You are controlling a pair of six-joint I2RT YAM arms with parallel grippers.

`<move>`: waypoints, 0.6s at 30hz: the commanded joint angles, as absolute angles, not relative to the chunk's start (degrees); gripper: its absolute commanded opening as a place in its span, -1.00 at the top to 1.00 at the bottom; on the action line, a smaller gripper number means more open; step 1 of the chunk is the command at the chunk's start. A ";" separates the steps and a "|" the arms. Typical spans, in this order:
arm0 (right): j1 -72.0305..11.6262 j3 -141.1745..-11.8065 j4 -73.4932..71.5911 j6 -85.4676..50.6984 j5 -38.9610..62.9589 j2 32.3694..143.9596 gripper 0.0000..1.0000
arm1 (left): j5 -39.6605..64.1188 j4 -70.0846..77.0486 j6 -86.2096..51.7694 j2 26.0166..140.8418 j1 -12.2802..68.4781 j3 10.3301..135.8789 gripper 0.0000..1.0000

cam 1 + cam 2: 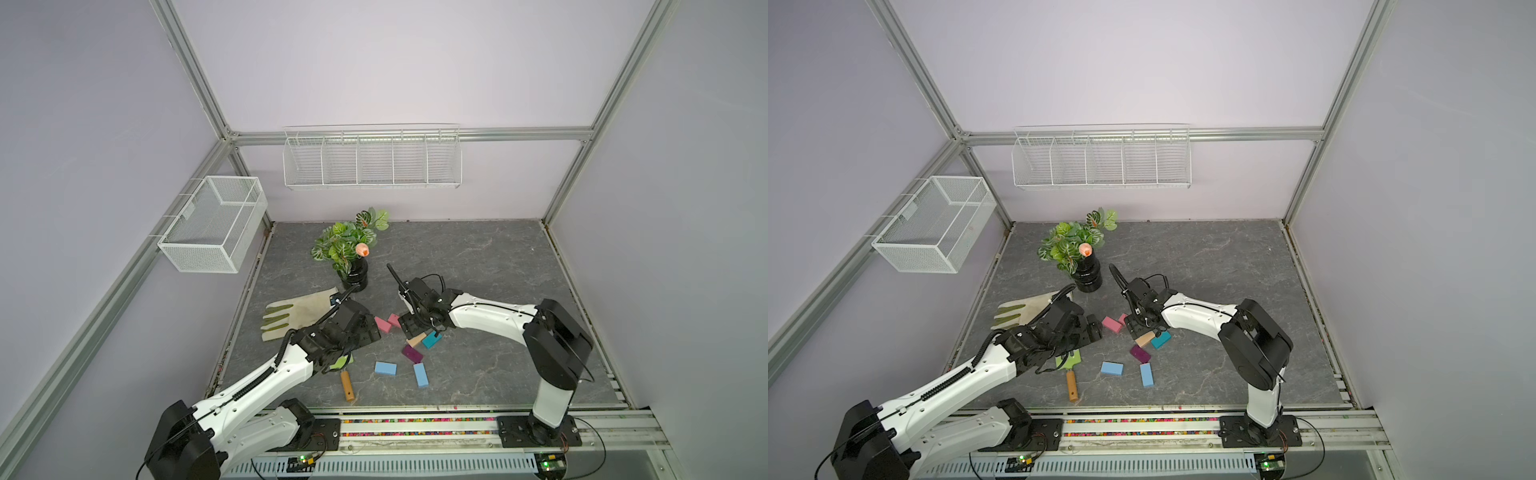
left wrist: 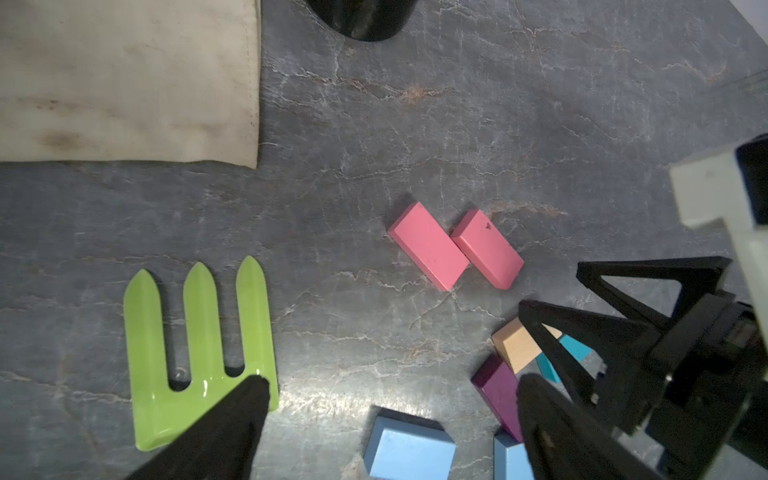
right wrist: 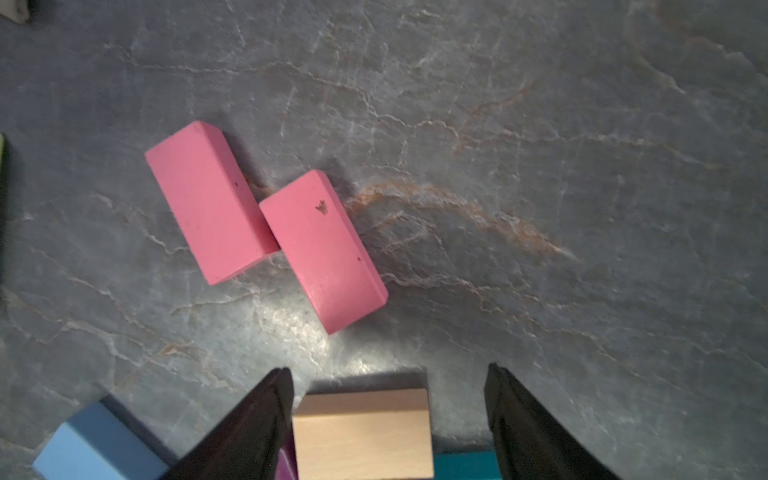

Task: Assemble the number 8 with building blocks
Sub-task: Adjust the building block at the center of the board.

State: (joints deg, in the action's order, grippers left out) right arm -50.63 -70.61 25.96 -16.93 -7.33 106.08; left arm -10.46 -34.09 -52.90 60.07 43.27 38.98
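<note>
The building blocks lie scattered on the grey table. Two pink blocks point(image 3: 208, 199) point(image 3: 324, 249) touch side by side. The tan block point(image 3: 361, 436) sits between the fingers of my right gripper point(image 3: 388, 370), which is open; both fingers are above the table, clear of the block. A teal block point(image 1: 432, 340) and a dark purple block point(image 1: 412, 353) flank the tan one. Two light blue blocks point(image 1: 385, 368) point(image 1: 420, 375) lie nearer the front. My left gripper point(image 2: 392, 379) hangs open and holds nothing, above one light blue block point(image 2: 409, 451).
A green garden fork point(image 2: 199, 353) with a wooden handle point(image 1: 347, 385) lies under my left arm. A beige glove point(image 1: 299, 311) lies at the left, and a plant in a black vase point(image 1: 353, 278) stands behind. Wire baskets point(image 1: 212, 224) point(image 1: 372, 160) hang on the walls.
</note>
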 commanded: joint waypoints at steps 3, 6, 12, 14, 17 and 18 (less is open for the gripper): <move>-51.42 -75.01 28.18 -14.03 -6.36 109.73 -0.60 | -10.63 -31.73 -53.52 60.56 43.68 37.88 -0.99; -51.42 -76.78 28.55 -13.37 -6.68 111.49 -0.61 | -10.93 -32.03 -53.68 59.64 43.68 37.54 -1.00; -51.42 -79.04 29.08 -12.89 -6.44 114.62 -0.48 | -11.51 -32.87 -53.51 57.76 43.67 37.27 -1.00; -51.37 -79.61 29.15 -12.79 -6.00 115.52 -0.38 | -11.61 -33.04 -53.40 57.47 43.67 37.35 -1.00; -51.42 -79.90 29.29 -12.96 -6.31 116.27 -0.28 | -11.59 -33.13 -53.35 57.39 43.68 37.44 -1.00; -51.42 -79.82 29.16 -12.96 -6.49 116.45 -0.25 | -11.60 -33.13 -53.44 57.34 43.66 37.44 -0.99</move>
